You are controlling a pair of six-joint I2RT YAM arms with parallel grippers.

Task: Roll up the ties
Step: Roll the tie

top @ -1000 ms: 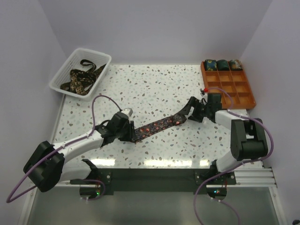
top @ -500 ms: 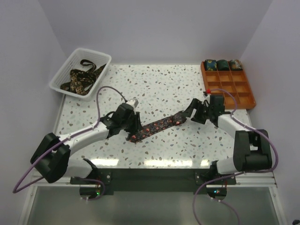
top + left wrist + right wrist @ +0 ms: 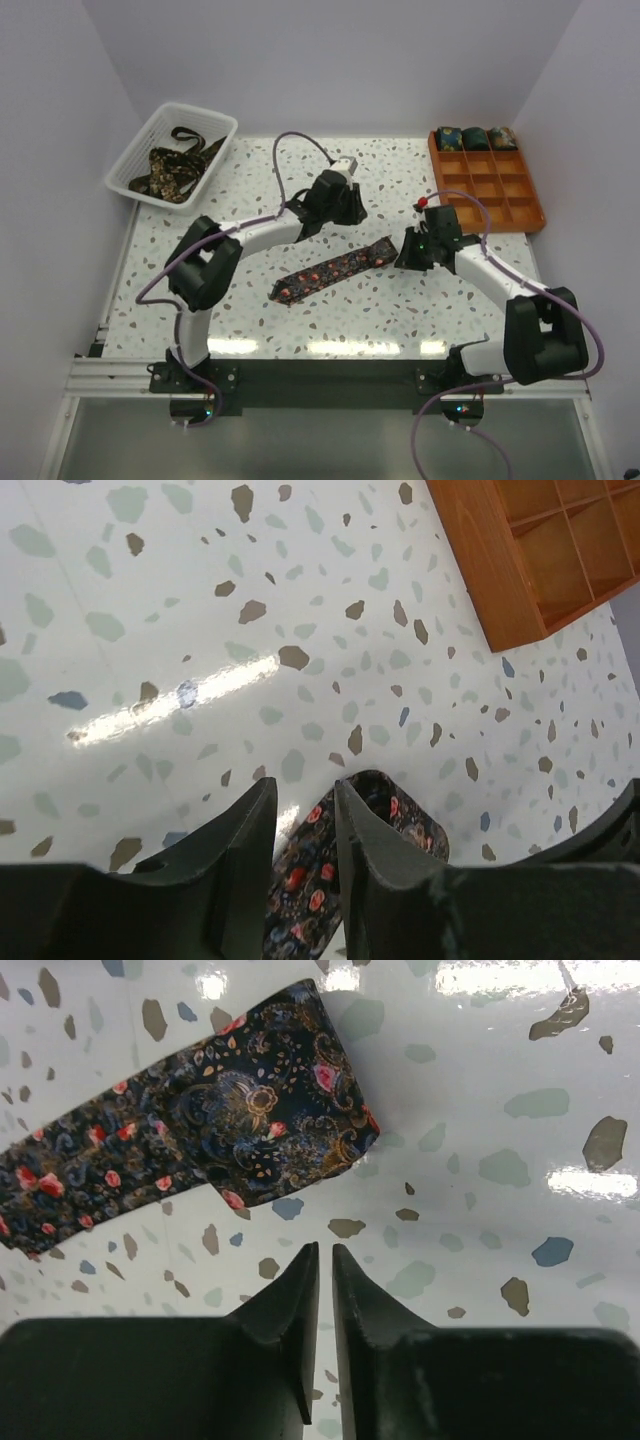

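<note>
One dark floral tie (image 3: 335, 270) lies flat and slantwise on the middle of the table. Its wide right end is folded over (image 3: 260, 1125). My left gripper (image 3: 340, 205) hovers behind the tie and apart from it. Its fingers (image 3: 350, 820) stand a small way open with nothing between them, and the tie (image 3: 310, 880) shows on the table through the gap. My right gripper (image 3: 413, 250) sits just off the tie's right end, its jaws (image 3: 322, 1250) shut on nothing. Three rolled ties (image 3: 473, 138) fill the back row of the orange tray. More loose ties (image 3: 170, 170) lie in the basket.
The white mesh basket (image 3: 222, 125) stands at the back left corner. The orange gridded tray (image 3: 495, 195) stands at the back right, and its corner shows in the left wrist view (image 3: 480, 590). White walls close in the table on three sides.
My left arm has swung away from the tie's left end to the back middle of the table. My right gripper has closed and shifted a little toward the front, off the tie's right end.
</note>
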